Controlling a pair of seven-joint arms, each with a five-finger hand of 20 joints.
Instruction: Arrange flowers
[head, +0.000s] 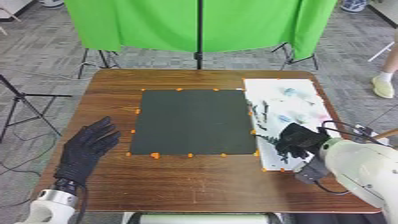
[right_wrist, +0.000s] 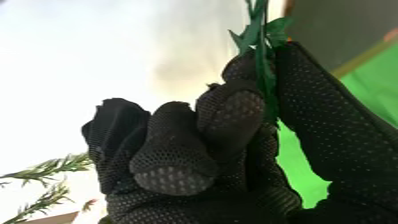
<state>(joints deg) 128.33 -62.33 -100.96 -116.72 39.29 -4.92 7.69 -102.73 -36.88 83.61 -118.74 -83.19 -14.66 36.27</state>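
Observation:
In the head view my right hand (head: 298, 140) is over the lower part of the white sheet (head: 280, 90) at the table's right. Dark green sprigs (head: 261, 111) and pale blue-white flowers (head: 290, 92) lie on that sheet. The right wrist view has my right hand (right_wrist: 231, 120) curled, pinching a green leafy stem (right_wrist: 264, 65) between thumb and fingers. Other green sprigs (right_wrist: 55, 170) lie beside it on the white surface. My left hand (head: 87, 146) rests over the table's left side, its fingers straight and holding nothing.
A dark grey mat (head: 194, 122) with orange tabs round its edges covers the middle of the brown table (head: 195, 182). Beyond the far edge stand a green cloth (head: 160, 25) and a black stand (head: 199, 55).

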